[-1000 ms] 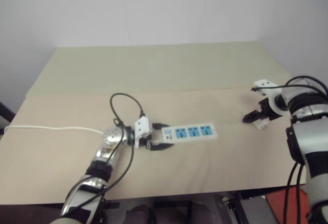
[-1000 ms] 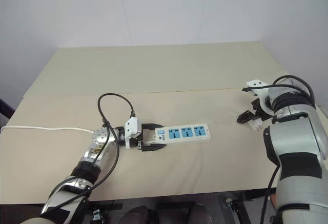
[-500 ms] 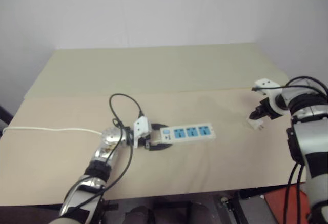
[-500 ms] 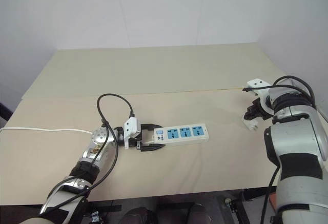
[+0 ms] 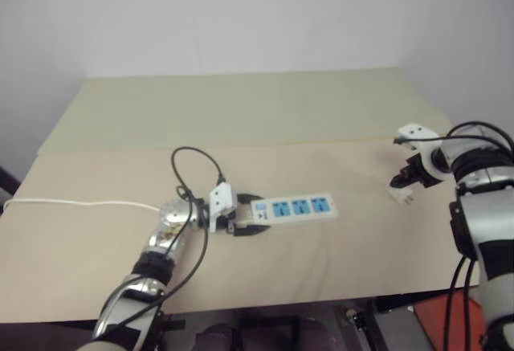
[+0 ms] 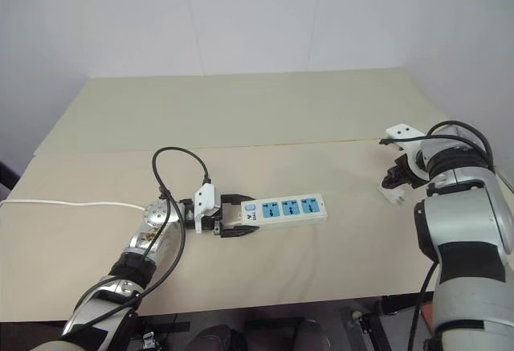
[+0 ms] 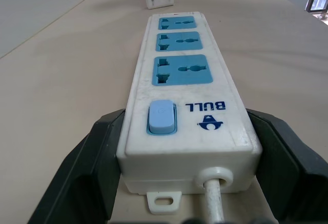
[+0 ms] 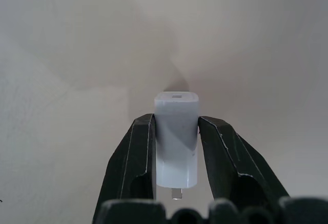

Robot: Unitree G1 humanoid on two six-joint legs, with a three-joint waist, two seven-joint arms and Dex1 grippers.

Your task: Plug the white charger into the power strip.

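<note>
**Charger gripped at the right edge, strip braced at the centre**

The right gripper (image 8: 176,142) has its two black fingers (image 8: 136,155) clenched on the white charger (image 8: 176,137), one on each flat side, with a metal prong showing below the body. In the head views this gripper (image 6: 393,181) sits near the right edge of the bench (image 6: 241,118), holding the charger (image 6: 395,193) at or just above the surface; contact cannot be told.

The power strip (image 6: 285,209) lies flat near the middle of the bench, well apart from the charger. Its three blue sockets (image 7: 183,70) run in a row, a blue switch (image 7: 162,117) sits at the cord end, and a thin white cord (image 5: 80,202) trails away toward the left edge. The left gripper (image 7: 187,147) straddles that cord end, its fingers (image 7: 92,157) spread wide and pressed against the strip's two long sides.
</note>
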